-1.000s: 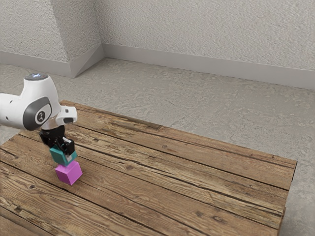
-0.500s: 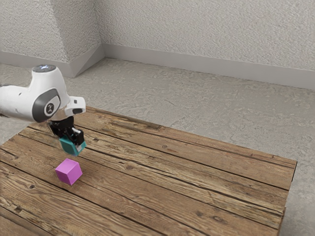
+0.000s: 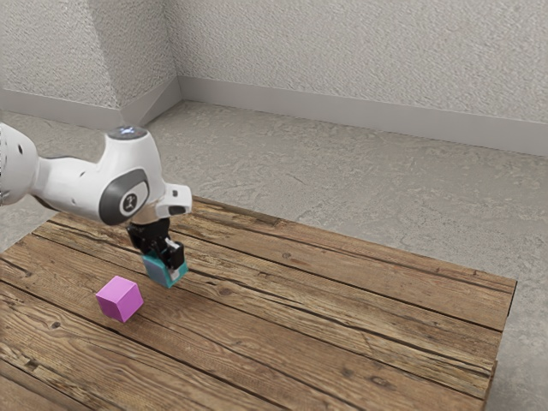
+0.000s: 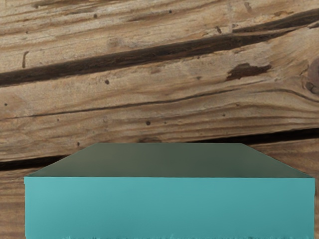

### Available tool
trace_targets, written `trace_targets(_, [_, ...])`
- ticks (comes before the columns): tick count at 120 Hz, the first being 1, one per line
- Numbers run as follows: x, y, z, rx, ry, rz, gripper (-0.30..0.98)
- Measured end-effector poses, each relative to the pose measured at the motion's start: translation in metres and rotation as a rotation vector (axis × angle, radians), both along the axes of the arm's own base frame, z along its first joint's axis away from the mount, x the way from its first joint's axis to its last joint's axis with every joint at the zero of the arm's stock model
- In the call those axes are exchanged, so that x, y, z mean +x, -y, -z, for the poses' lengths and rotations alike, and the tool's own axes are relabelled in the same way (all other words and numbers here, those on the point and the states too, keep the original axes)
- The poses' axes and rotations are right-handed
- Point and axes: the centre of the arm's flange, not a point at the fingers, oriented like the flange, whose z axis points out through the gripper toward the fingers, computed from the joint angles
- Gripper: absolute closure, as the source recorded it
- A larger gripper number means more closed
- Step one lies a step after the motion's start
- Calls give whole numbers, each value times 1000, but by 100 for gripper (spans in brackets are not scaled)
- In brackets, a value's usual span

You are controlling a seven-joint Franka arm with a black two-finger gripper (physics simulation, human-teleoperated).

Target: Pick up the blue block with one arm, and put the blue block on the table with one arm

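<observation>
Blue cube-shaped block [image 3: 159, 270], more teal to my eye, is held up over the table, clasped in the robot's hand. Behind everything rises a pale, rough-plastered wall [image 3: 360, 43], its foot edged by a plain grey baseboard [image 3: 342, 113], and below that spreads a mottled grey floor [image 3: 385, 193]. Next comes a brown table of wooden planks [image 3: 342, 317], weathered, knotty and split by dark seams. Over it, from the exterior view's left, reaches a white robot arm [image 3: 77, 184] with dark grey trim. At its end hangs the black two-finger gripper [image 3: 164, 266], clamped on the blue block from two sides, with the block sitting a little askew. Lower down, a magenta cube-shaped block [image 3: 119, 300] rests on the planks, nearer the exterior view's left and apart from the blue one. In the wrist view the blue block has one bright teal face and one dark, greyish-green face, with grainy wood beyond.
</observation>
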Motion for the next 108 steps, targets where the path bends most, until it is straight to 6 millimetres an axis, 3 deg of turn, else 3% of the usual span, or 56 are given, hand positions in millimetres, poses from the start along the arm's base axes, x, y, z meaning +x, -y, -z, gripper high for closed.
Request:
trace_targets(36, [12,9,-3,6,9,44,10])
trace_targets(54, [22,11,-26,7,55,64,5])
trace_targets(65, [44,21,-76,12,124,91,3])
trace_targets(85, [71,30,-188,31,213,120,1])
trace_targets(102, [72,37,-280,45,228,129,1])
trace_targets(108, [67,39,-298,44,199,125,1])
